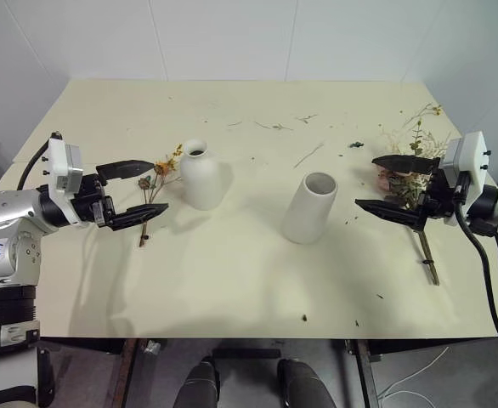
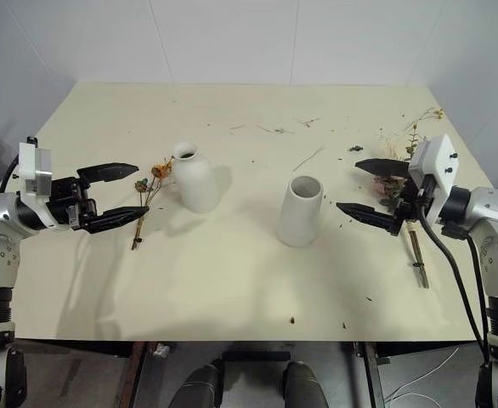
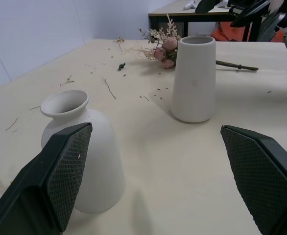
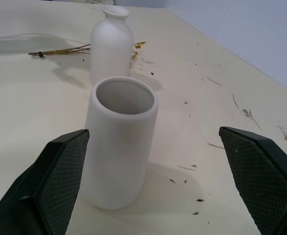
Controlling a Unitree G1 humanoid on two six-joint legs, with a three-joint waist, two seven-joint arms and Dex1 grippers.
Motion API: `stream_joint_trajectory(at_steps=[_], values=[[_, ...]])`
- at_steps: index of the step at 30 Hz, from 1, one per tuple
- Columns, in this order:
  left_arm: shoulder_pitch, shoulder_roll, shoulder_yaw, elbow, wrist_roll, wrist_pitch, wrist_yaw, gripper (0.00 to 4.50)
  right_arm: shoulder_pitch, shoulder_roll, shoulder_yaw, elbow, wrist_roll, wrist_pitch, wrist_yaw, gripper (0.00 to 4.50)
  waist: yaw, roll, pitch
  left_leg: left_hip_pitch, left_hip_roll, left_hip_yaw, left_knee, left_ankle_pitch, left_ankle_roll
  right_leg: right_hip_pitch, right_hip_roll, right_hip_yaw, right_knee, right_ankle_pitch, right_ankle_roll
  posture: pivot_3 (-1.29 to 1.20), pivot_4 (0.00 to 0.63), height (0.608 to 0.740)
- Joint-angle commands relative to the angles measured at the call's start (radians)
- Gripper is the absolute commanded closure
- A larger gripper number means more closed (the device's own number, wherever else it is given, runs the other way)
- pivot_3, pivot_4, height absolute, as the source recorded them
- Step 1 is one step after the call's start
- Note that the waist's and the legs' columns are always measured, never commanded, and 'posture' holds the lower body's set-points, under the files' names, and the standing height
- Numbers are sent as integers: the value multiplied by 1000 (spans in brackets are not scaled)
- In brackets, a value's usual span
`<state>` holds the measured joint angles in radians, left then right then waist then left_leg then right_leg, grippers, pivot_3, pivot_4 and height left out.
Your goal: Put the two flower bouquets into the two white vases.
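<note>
Standing upright near the middle of the cream table [image 1: 232, 280] are two white vases: a short rounded bottle vase [image 1: 201, 176] with a narrow neck, and beside it, apart, a taller tapered cylinder vase [image 1: 310, 208] with a wide mouth, both empty. Two bouquets lie flat on the tabletop, one at each side. The small bunch of yellow-orange dried flowers [image 1: 157, 183] lies just left of the bottle vase, its heads close to the vase's shoulder and its thin stems running toward the front edge. The large bunch of pink roses [image 3: 164, 46], green leaves and pale grasses lies well to the right of the cylinder vase, its stem [image 1: 427, 257] pointing toward the front edge. The left gripper [image 1: 135, 194] hangs level above the dried bunch with its two black fingers spread wide and nothing between them; the right gripper [image 1: 393, 185] hangs level over the rose bunch, partly covering it, fingers equally wide and empty. Loose twigs and plant scraps [image 1: 308, 154] are scattered over the far half of the table, with a few dark crumbs [image 1: 304, 318] near the front edge. Nothing stands over either vase mouth
</note>
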<state>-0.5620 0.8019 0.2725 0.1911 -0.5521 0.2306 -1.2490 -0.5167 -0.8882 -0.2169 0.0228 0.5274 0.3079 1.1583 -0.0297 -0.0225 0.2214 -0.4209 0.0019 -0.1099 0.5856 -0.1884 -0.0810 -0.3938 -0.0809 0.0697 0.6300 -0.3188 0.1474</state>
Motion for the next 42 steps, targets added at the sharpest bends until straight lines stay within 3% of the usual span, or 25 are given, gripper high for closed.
stream_joint_trajectory(at_steps=[1, 4, 9, 14, 18, 23, 34, 37, 42], values=[[-43, -2, 0, -14, -22, -3, -16, 0, -24, -33, -44, 12, 11, 4, 8, 18, 0, 0, 0, 0, 0, 0, 0, 0, 0, 0, 0, 0, 0, 0, 0, 0, 150, 740], [-79, -28, -24, -2, -24, -2, -28, 0, -26, -54, -69, 47, 2, 26, -20, 18, 0, 0, 0, 0, 0, 0, 1, 0, 0, 1, 0, 0, 1, 0, 0, 0, 150, 740], [-161, -67, -69, 38, -13, -14, -71, 0, -18, -200, -67, 153, -62, 149, -45, 18, 5, 0, 0, -1, -1, 0, 3, 0, 0, 1, 0, 0, 1, 0, 1, 0, 150, 740], [-191, -95, -93, 18, -21, -3, -93, 0, -144, -316, 108, 320, -176, 466, -85, 18, -7, 1, 0, 0, -1, 0, 4, 0, 0, 1, 0, 1, 0, 1, 0, 0, 150, 740], [-181, -101, -91, -12, -26, 5, -89, 0, -285, -297, 251, 429, -239, 647, -57, 18, -27, 1, 0, 1, 0, 3, 4, 0, 1, 0, 0, 2, 1, 1, -1, 0, 150, 740], [-110, -105, -62, -112, -56, 42, -43, 0, -419, -189, 366, 605, -304, 735, -52, 18, -31, 1, 0, 0, 0, 5, 4, -1, 1, -1, 0, 5, 0, 2, 0, 0, 150, 740], [-5, -69, -7, -230, -90, 94, 21, 0, -591, 1, 466, 966, -474, 596, -102, 18, -23, 1, 0, -1, 0, 7, 4, -1, 2, -1, 0, 7, -1, 2, 2, 0, 150, 740], [-5, -68, -9, -243, -98, 97, 28, 0, -618, 25, 459, 1035, -505, 553, -113, 607, -26, 0, 0, 0, 0, 7, 5, -1, 2, 0, 0, 7, -1, 3, 3, 0, 150, 740], [-16, -70, -16, -233, -100, 91, 24, 0, -655, 45, 433, 1092, -531, 528, -111, 2332, -26, 0, 0, 1, 0, 7, 6, -1, 2, 0, 0, 7, 0, 4, 3, 0, 150, 740]])
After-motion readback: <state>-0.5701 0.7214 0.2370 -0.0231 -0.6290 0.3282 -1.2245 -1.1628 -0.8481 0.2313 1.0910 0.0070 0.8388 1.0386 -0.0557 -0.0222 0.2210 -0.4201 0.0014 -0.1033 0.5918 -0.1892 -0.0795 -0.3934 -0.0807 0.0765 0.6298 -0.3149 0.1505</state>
